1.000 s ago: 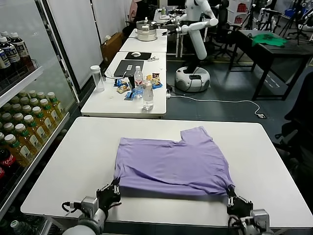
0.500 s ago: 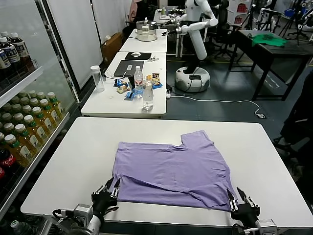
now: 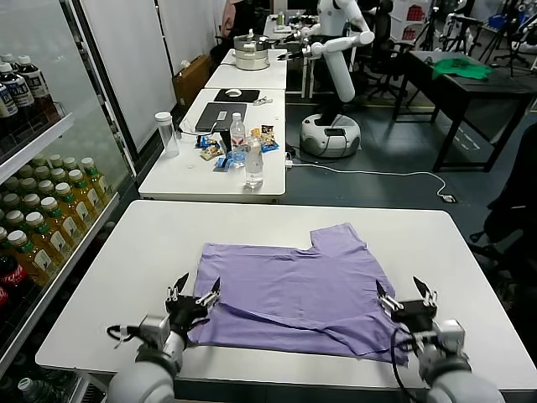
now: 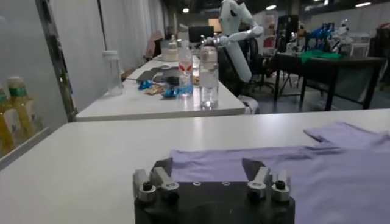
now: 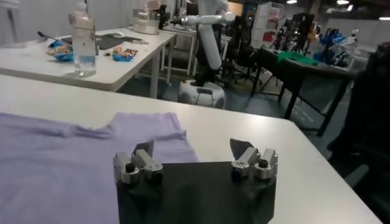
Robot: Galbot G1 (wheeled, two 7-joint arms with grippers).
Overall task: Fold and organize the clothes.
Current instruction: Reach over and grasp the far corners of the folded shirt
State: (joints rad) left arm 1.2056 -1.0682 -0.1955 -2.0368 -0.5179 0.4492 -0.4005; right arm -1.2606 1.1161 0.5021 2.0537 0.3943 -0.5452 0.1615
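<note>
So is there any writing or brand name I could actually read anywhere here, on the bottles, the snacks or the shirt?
None can be read.
Shelf bottles: labels too small to read.
Water bottles on the far table: labels blurred.
Snack packets: print too small.
Purple T-shirt: no print shows on the upturned face.

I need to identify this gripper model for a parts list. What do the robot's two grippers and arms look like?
Both match. The left gripper and right gripper have a flat black body, two dark, tapered fingers and silver-grey metal knuckles with black bolts. The arms behind them are light grey and rounded, with thin black cables looping beside the wrists. No markings are legible.
</note>
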